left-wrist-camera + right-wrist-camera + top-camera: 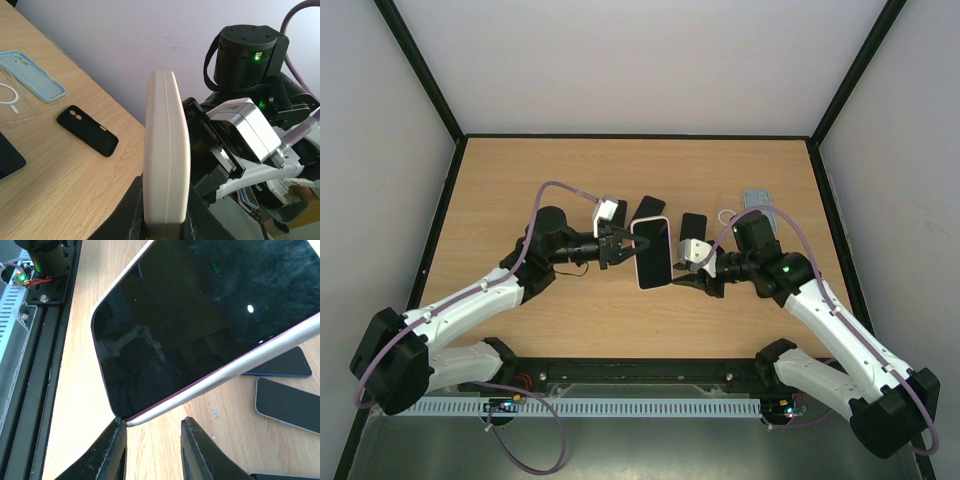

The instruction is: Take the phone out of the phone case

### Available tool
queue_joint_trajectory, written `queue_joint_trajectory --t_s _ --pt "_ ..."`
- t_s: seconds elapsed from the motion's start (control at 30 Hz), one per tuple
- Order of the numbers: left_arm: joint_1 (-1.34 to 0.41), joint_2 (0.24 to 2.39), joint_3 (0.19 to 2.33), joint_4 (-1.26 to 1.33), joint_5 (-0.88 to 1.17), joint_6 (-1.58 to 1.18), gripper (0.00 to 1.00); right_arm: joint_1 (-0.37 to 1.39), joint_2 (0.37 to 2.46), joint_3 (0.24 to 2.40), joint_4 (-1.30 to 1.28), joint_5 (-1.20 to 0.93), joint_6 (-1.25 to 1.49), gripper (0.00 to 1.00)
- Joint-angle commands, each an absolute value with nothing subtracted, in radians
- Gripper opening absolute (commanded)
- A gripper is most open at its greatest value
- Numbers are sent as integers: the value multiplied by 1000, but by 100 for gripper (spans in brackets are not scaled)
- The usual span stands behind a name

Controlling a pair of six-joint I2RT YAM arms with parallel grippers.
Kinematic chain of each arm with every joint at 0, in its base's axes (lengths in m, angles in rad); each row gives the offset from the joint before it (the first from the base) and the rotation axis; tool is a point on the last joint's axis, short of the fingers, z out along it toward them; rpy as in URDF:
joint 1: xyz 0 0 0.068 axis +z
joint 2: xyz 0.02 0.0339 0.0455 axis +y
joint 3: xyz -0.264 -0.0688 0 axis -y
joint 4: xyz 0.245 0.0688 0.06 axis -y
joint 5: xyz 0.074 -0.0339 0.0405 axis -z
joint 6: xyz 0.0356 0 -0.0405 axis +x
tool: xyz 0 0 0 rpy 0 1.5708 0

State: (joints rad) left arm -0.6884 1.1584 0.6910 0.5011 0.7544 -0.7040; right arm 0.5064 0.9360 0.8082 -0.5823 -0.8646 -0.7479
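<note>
The phone (652, 252), dark screen up, sits in a white phone case (166, 150) and is held off the table between both arms. My left gripper (620, 245) is shut on the case's long side; in the left wrist view its fingers (135, 210) clamp the case edge-on. My right gripper (686, 270) is at the opposite side. In the right wrist view the screen (200, 315) fills the top, and the case's white rim (225, 377) runs down to the gripper (152, 427). That gripper is open, its left fingertip touching the case's corner, with nothing between the fingers.
On the wooden table lie a black case (87, 130), a light blue case (32, 75), a clear case (12, 102) and a dark phone (7, 160). Two more flat phones (287, 402) lie under the held one. The right arm's wrist (245, 55) is close behind it.
</note>
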Motion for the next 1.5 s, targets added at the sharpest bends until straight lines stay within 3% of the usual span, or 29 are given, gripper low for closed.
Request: queue_joint_trajectory --t_s 0.0,0.23,0.47,0.77,1.27,1.47 --pt "-779 1099 760 672 1001 -842 2 502 959 792 -406 -705 -816 26" --pt "-791 1116 764 674 987 -844 2 501 951 782 -386 -687 -887 28" --pt "-794 1169 776 720 997 -862 2 502 935 717 -293 -527 -919 28" --pt "-796 1190 790 768 981 -888 3 502 914 693 -324 -542 -918 32" --pt "-714 1010 814 310 879 -564 3 500 888 844 -655 -768 -643 45" --pt "-697 963 802 303 865 -525 3 500 885 863 -855 -924 -703 49"
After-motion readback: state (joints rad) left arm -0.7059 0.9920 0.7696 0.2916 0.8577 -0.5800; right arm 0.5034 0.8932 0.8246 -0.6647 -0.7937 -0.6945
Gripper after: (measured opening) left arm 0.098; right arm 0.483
